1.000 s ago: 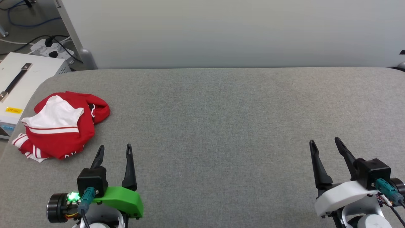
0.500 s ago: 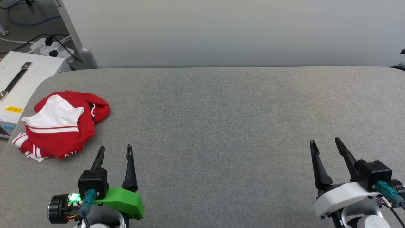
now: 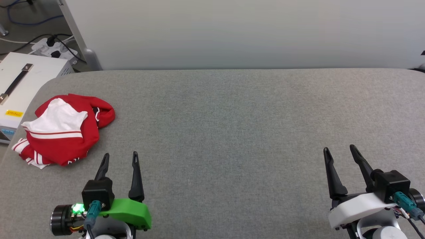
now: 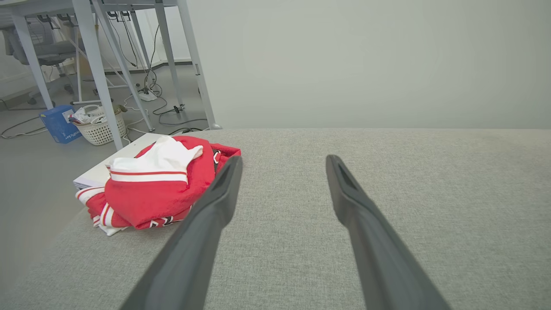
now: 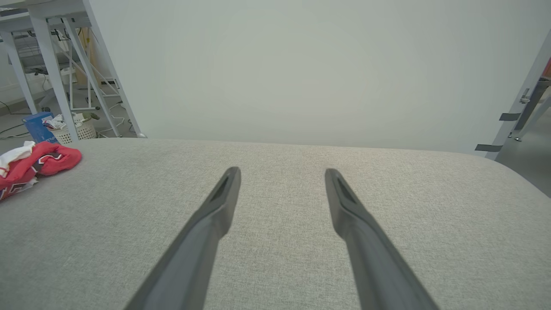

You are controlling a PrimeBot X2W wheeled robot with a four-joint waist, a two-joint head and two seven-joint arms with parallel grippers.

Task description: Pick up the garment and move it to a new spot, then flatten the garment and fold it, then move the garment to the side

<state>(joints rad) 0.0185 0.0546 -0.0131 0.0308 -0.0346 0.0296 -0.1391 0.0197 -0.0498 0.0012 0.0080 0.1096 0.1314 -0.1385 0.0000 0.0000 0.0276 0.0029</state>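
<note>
Left claw spread, empty | right claw spread, empty | garment crumpled on desk, left edge, near left claw, not touching

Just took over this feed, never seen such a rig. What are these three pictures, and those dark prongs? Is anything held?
These are a two-armed robot's own cameras. The wide picture comes from its head, looking down on a grey padded table. The dark prongs are its grippers: the left gripper on the green mount, the right gripper on the white one. The other two pictures come from a camera on each wrist, looking along that gripper's fingers. A crumpled red and white garment lies at the table's left end, ahead and left of the left gripper. Both grippers are open and hold nothing.
</note>
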